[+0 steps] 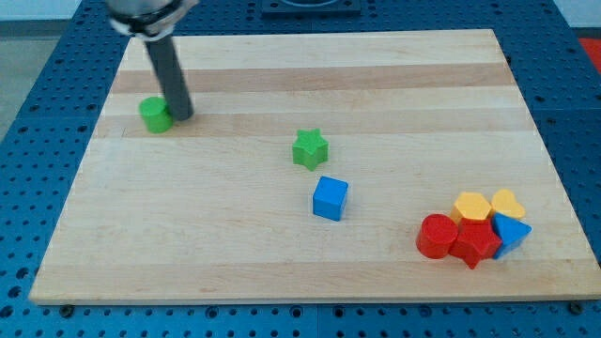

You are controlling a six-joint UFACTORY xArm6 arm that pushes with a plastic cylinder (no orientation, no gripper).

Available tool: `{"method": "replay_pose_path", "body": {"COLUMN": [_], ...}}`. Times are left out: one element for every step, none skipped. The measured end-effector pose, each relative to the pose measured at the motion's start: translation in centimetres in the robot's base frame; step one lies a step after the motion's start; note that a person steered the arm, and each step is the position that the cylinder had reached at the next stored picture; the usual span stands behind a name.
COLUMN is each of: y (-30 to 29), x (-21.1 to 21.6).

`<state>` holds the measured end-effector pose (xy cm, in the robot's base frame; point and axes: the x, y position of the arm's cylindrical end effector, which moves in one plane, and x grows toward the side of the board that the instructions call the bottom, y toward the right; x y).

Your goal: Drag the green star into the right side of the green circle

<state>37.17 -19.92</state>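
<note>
While parked touching green circle (156, 115) right side, tip (183, 116) blocked target spot | green star (309, 148) well right, unpushed | no claw, rod only

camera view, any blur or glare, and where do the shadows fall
Camera view: the rod's top is cut off and a bit blurred at the view's top; my tip is blurred too, touching the right of the green circle. Lighting is even, with no hard glare on the board. Soft shadows sit close under the green star and blue cube, towards the view's bottom.
</note>
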Motion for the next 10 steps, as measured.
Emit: {"method": "replay_pose_path", "body": {"y": [-0.9, -0.8, -0.7, 4.0, 13.0, 22.5, 30.4, 34.7, 35.3, 34.5], "x": [-0.4, -1.4, -2.4, -2.5, -2.7, -2.7, -2.3, 0.0, 3.4, 4.4]}}
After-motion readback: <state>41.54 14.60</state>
